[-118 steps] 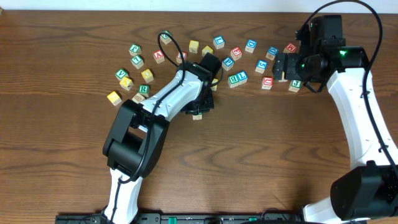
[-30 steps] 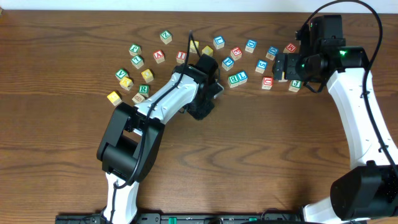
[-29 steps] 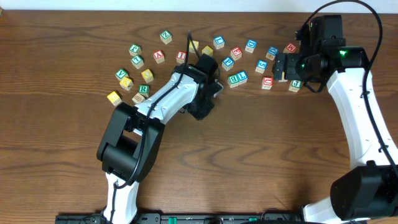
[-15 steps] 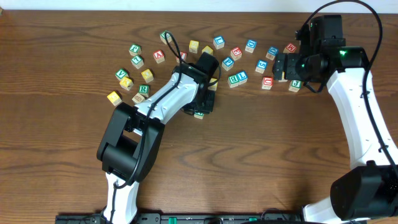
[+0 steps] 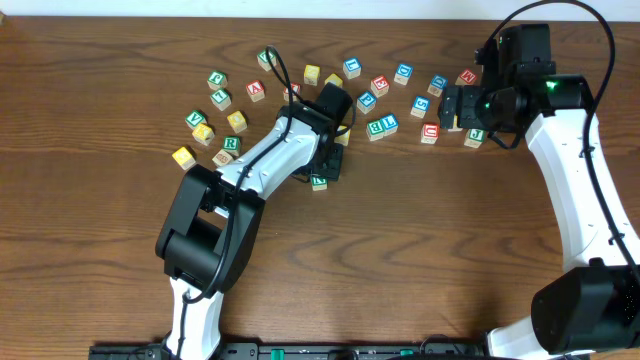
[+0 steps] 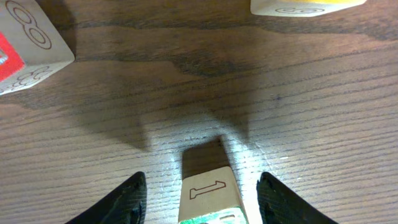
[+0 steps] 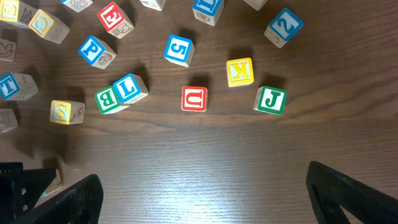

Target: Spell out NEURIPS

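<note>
- Table (image 5: pixel 430 250) of dark wood, with lettered blocks scattered in a band along its far side.
- The left gripper (image 6: pixel 202 202) is down at the table near the middle, its fingers (image 6: pixel 127 199) spread apart.
- Between them sits a green-topped block (image 6: pixel 210 190), flat on the wood, on the near edge of the scattered band.
- The left wrist view shows bare wood on both sides of that block, so neither finger touches it. An outlined "1" shows on its side face.
- Past the fingertips there's a red-faced block (image 6: pixel 28 37) at one corner and a yellow-edged block (image 6: pixel 298 6) at the other, both well apart from the fingers.
- Over at the right end of the band the right gripper (image 7: pixel 204 180) hovers, jaws wide apart, with nothing between them but table.
- Its camera looks down on the red U block (image 7: pixel 194 98), which stands alone at the near edge of the scatter. The green J block (image 7: pixel 270 99) is near it.
- Further along are the blue P block (image 7: pixel 96 51) and the red E block (image 7: pixel 114 17), with the yellow S block (image 7: pixel 65 112) nearer the camera's edge.
- The green R block (image 5: pixel 231 143) lies in the cluster beside the left arm.
</note>
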You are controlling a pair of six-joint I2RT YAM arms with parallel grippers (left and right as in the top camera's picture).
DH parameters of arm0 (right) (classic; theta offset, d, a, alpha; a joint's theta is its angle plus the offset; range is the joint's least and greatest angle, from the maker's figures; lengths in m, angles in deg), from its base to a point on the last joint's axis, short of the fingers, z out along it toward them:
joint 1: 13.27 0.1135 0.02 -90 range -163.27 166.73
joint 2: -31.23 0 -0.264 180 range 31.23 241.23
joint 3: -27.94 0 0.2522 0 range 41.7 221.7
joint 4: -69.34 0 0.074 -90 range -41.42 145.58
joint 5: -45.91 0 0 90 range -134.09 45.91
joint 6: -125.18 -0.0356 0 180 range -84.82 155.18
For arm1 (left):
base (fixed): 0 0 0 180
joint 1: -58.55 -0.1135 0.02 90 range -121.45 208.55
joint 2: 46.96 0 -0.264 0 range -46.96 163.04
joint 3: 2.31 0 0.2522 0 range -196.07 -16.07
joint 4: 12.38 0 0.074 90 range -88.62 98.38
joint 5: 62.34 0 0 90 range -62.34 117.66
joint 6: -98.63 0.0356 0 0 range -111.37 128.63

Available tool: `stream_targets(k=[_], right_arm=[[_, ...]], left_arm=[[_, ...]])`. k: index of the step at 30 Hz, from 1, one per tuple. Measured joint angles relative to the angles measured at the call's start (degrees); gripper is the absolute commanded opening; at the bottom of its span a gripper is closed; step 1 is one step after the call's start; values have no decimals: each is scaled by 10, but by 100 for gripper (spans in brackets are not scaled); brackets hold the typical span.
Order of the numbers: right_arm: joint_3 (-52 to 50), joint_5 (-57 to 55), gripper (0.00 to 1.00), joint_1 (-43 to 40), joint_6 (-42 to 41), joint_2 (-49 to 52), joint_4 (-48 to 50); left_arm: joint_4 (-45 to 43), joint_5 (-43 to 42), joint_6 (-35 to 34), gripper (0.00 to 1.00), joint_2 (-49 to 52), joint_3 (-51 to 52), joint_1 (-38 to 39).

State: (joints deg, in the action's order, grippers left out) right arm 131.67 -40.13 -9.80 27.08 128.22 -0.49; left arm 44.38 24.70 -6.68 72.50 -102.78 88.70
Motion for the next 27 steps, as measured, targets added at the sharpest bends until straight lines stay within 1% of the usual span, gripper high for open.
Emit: stream_targets(k=[5,7,9,12,15,18,22,27], right_arm=[[0,0,99,0,0,0,0],[0,0,99,0,0,0,0],[0,0,99,0,0,0,0],[0,0,99,0,0,0,0],[0,0,99,0,0,0,0],[0,0,99,0,0,0,0],[0,0,99,0,0,0,0],[0,0,99,0,0,0,0]], left_arm=[[5,2,17,57,0,0,0],[19,3,10,57,0,0,0],[35,3,-9,56,0,-1,0],[54,3,-65,56,0,-1,0],[54,3,-109,56,0,-1,0],[49,3,-134,56,0,-1,1],[34,3,-139,56,0,-1,1],[30,3,-116,56,0,-1,1]])
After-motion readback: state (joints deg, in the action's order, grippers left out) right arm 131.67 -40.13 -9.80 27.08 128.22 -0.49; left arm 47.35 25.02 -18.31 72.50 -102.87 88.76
